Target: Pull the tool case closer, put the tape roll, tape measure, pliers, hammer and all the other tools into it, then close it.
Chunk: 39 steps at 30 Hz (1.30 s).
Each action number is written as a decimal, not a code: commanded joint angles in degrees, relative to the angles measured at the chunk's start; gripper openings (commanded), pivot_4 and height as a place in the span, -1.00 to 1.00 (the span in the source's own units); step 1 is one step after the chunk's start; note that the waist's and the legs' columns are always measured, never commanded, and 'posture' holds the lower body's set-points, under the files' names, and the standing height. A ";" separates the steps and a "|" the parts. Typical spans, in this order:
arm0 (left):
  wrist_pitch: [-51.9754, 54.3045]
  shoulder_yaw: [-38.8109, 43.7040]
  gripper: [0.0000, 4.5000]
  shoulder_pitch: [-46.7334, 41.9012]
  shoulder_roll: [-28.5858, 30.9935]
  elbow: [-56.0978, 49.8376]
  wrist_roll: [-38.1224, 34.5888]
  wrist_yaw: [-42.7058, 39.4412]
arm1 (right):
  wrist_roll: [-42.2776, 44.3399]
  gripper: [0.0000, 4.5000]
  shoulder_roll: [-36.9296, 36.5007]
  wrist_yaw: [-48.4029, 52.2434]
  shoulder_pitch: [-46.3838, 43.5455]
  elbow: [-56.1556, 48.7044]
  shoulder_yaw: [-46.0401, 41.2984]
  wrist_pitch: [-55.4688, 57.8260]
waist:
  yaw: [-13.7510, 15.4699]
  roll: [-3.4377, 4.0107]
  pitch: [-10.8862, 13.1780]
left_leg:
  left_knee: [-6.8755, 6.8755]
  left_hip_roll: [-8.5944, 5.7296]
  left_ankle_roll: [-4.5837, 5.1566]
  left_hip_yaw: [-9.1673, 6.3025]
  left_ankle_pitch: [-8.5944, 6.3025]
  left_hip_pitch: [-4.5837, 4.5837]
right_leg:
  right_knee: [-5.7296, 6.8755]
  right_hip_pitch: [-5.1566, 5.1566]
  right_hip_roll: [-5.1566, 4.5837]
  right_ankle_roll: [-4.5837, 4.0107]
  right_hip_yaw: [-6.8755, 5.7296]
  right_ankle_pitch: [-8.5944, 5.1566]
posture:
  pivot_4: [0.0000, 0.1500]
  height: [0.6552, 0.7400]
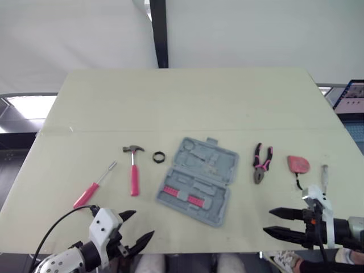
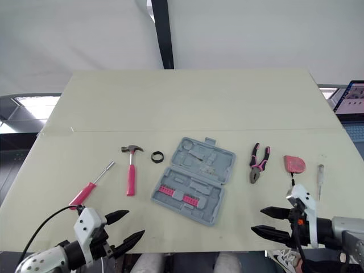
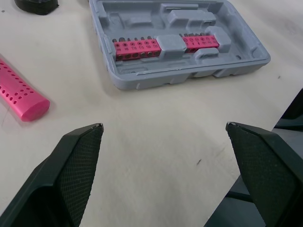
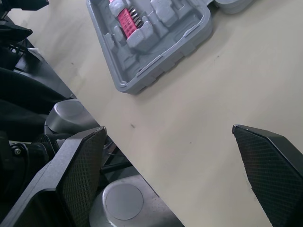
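Fingers [image 3: 78,163] splayed: left end effector [image 1: 143,223], right end effector [image 1: 267,221].

Your left arm's jaws are two black, pointed fingers [image 3: 78,165] with cross-hatched pads, mounted on a white plastic bracket [image 1: 103,223]. A thin black cable [image 1: 57,223] arcs to its silver-grey wrist [image 1: 61,261]. Your right arm's jaws look alike, beneath a white curved bracket [image 1: 321,203].

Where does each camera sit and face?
Left eye view: on the head, down over the table; left tool and right tool at the near edge.
Right eye view: same scene.
Left wrist view: along its open fingers toward the tool case.
Right wrist view: likewise, from the other side.
All four show the tool case.
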 commanded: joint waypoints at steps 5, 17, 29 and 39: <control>-0.24 0.46 0.98 0.02 -0.10 -1.63 0.14 0.46 | 0.51 1.00 0.32 -0.13 -0.72 -0.87 -0.44 -0.56 | -0.02 0.00 0.00 | 0.00 0.00 0.00 0.00 0.00 0.00 | 0.00 0.00 0.00 0.00 0.00 0.00 | 1.00 1.00; 16.40 7.37 0.20 -13.77 3.32 -3.19 -17.31 1.43 | 0.58 0.64 1.73 -2.30 -5.66 0.05 0.89 -0.06 | -0.17 0.03 -0.02 | 0.01 0.00 0.00 -0.02 0.00 0.03 | 0.09 0.00 0.00 0.00 0.00 0.00 | 1.00 1.00; 17.10 0.73 -1.00 -37.10 11.95 18.08 -11.74 -6.19 | -4.72 -0.96 5.09 -9.46 -14.36 0.74 7.84 -1.59 | -0.34 0.04 -0.04 | -0.03 -0.03 -0.05 0.00 0.03 0.02 | 0.17 -0.12 0.00 0.00 -0.01 0.00 | 1.00 1.00; 4.98 -11.64 -1.00 -54.86 11.06 43.62 -0.42 -19.08 | -11.25 -0.96 10.88 -17.43 -20.60 2.94 16.10 -2.35 | -1.55 0.02 -0.03 | -0.06 -0.03 -0.08 0.04 0.05 -0.07 | 0.37 -0.35 -0.01 0.01 -0.09 0.00 | 1.00 1.00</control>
